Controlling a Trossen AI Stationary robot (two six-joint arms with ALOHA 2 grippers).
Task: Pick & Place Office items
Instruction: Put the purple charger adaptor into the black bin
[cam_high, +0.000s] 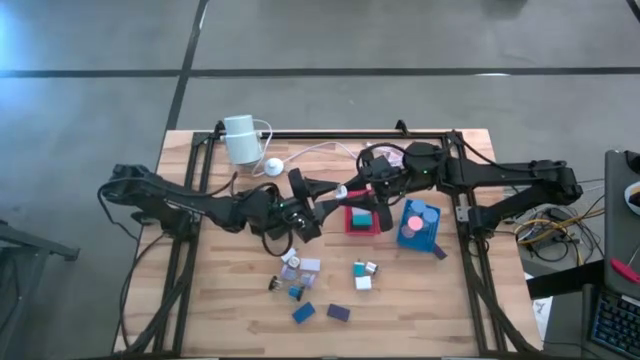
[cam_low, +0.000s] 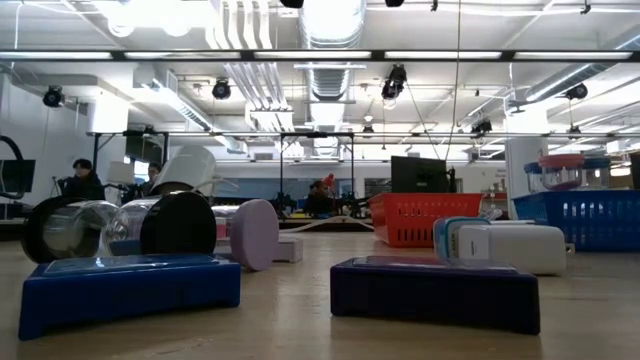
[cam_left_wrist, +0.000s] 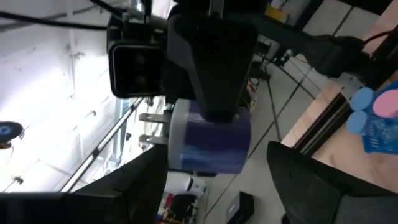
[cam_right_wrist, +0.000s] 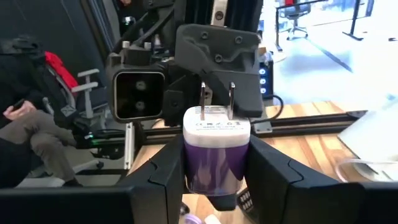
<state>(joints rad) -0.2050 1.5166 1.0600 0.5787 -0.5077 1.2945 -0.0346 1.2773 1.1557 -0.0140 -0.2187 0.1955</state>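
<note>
This is a big open lab or workshop. Ceiling ducts (cam_low: 330, 25) hang above, and people (cam_low: 82, 180) sit at desks behind.

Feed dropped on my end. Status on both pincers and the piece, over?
Right pincer shut on purple-and-white plug adapter, mid-air. Left pincer open, facing it, fingers clear of adapter. Nothing between them.

1. Around your wooden table (cam_high: 420, 300) you see grey concrete floor (cam_high: 400, 35) crossed by dark lines.
2. Behind it, ceiling ducts (cam_low: 330, 25) and strip lights (cam_low: 120, 55) hang over seated people (cam_low: 82, 180).
3. An office chair (cam_right_wrist: 298, 12) stands farther off.
</note>
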